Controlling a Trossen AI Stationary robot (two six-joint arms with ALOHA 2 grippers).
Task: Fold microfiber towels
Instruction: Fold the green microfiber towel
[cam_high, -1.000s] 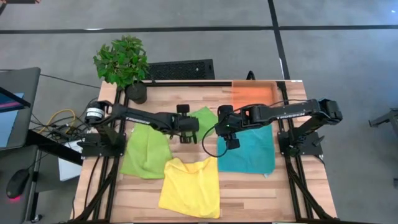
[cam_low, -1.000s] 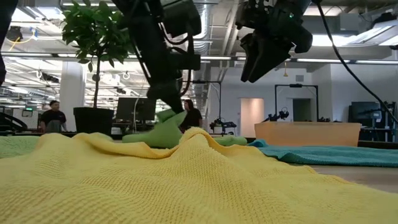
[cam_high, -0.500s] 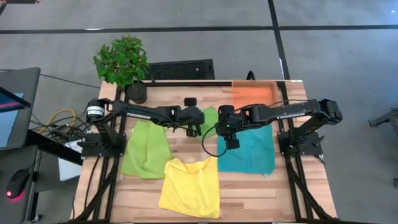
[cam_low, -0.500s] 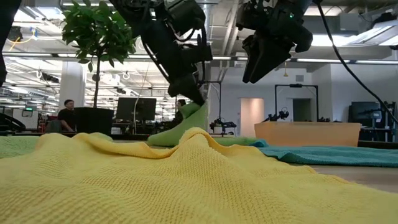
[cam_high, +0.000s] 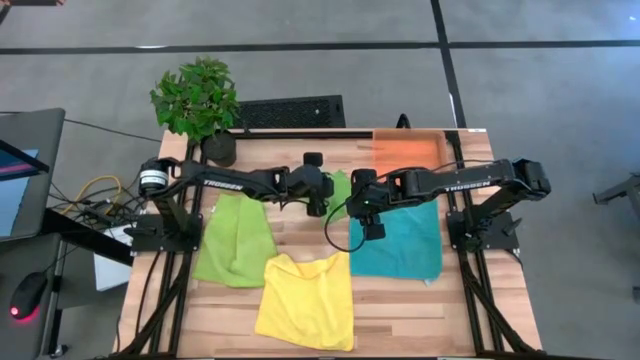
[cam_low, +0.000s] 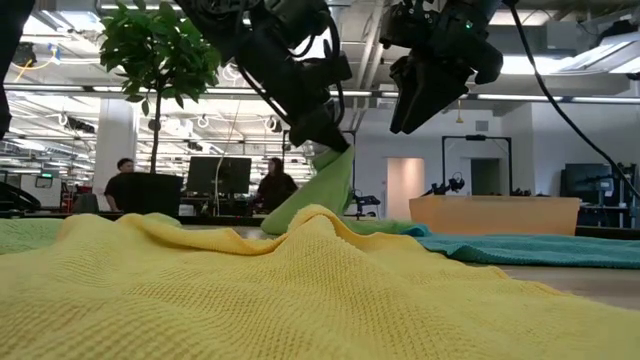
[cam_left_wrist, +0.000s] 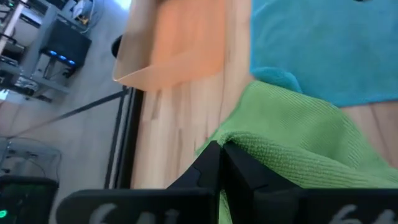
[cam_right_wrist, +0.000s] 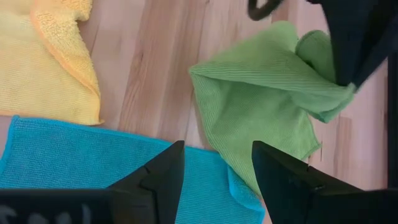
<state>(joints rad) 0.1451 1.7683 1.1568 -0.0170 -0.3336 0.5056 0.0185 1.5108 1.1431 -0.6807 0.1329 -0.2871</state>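
The small green towel (cam_high: 338, 186) lies at the centre of the surface (cam_high: 300, 225), toward its far edge, with one corner lifted clear of the wood and the rest trailing down to the boards, where its lower edge overlaps the corner of the teal towel (cam_high: 400, 240). The left gripper (cam_high: 318, 196) has its fingers pressed together on that raised corner, so the cloth hangs below and away from them toward the right arm's side. The right gripper (cam_high: 370, 222) hovers above the teal towel's far-left part with fingers spread and nothing between them; it is the nearer arm to the trailing edge of the green cloth, which lies just beyond its fingers in the right wrist view. The coming fold appears to depend on where the lifted corner is carried relative to that resting edge. Count: four towels, namely two green (the second, larger green towel (cam_high: 236, 240) lies flat at the left), one teal, one yellow towel (cam_high: 305, 300) at the near edge; one orange tray (cam_high: 405, 150); one potted plant (cam_high: 197, 100)
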